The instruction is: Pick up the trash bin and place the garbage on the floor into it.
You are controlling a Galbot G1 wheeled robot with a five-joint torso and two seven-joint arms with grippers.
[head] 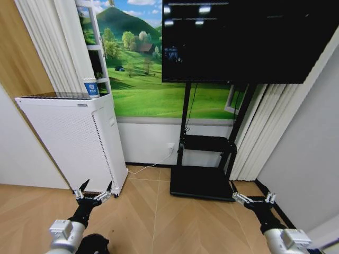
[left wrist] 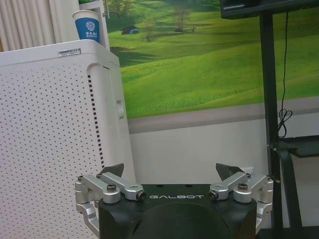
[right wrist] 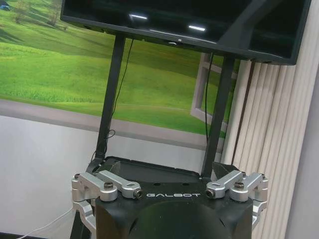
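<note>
Grippers hang low and spread, holding nothing: left gripper just beside the white appliance, right gripper near the screen stand. A dark round shape under the left arm may be the trash bin, so the left arm looks nearer; I see no garbage on the floor

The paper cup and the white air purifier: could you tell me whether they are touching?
Touching. The left wrist view shows the paper cup standing upright with its base resting on the white air purifier's top panel.

Trash bin: dark, mostly hidden, on floor.
</note>
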